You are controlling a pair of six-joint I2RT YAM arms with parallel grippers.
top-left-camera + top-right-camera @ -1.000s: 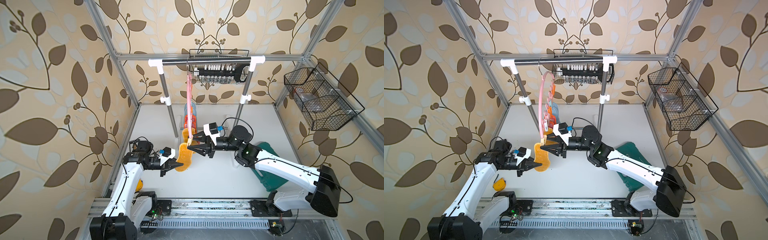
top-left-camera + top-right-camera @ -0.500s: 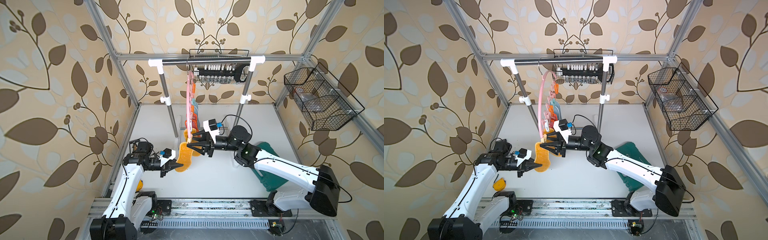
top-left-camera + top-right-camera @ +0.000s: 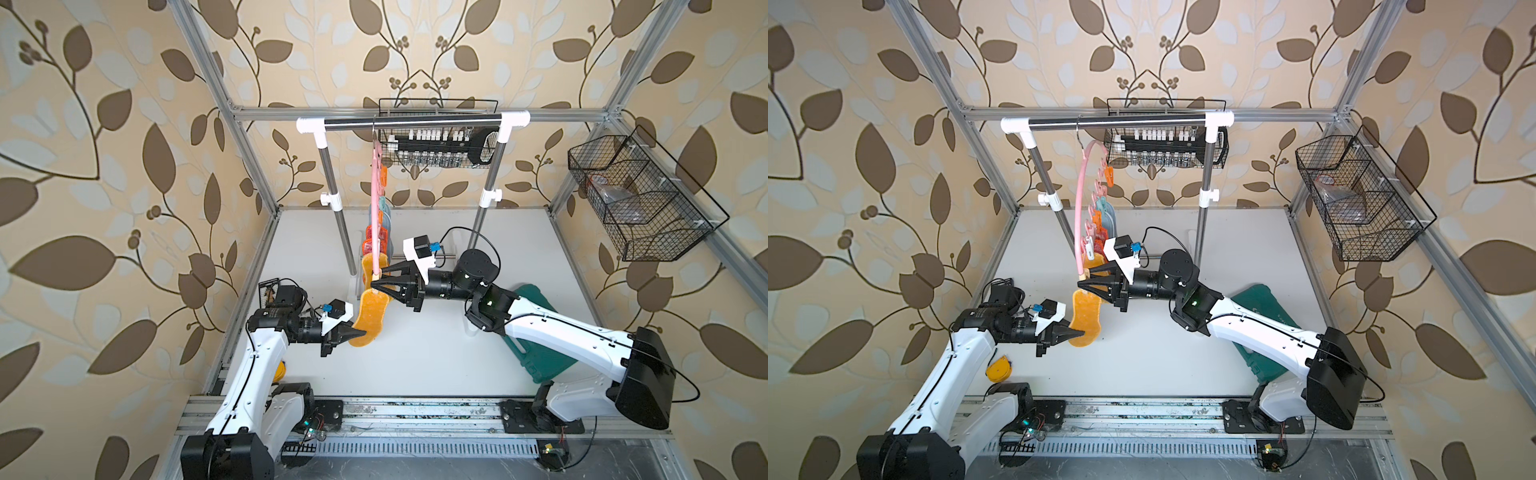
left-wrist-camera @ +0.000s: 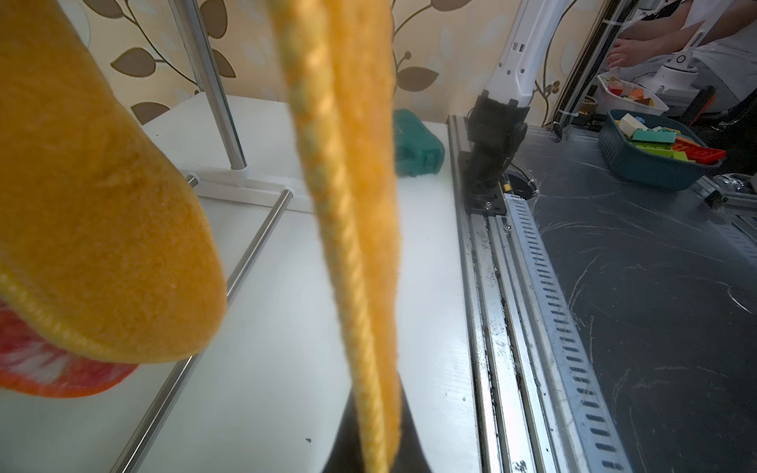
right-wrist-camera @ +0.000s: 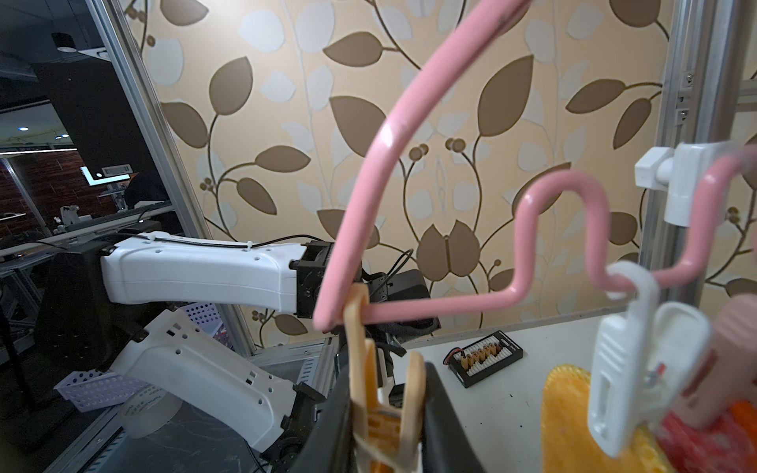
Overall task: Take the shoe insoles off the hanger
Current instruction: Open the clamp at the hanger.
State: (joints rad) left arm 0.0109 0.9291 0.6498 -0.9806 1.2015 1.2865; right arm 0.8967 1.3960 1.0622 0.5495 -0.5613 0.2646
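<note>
The left claw (image 3: 365,332) is pinching a fuzzy orange insole (image 3: 371,316) hanging from the pink hanger (image 3: 1078,216), while the right claw (image 3: 377,279) is squeezing its tan clip (image 5: 356,360). A second orange insole (image 3: 367,269) is crowding just behind, and a green case (image 3: 540,368) is lying under the right arm.

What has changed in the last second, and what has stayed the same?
The right tool moved slightly toward the hanger and closed its jaws onto the tan clip that holds the orange-yellow insole. The left tool stays shut on that insole's lower end; insole and hanger hang as before.
</note>
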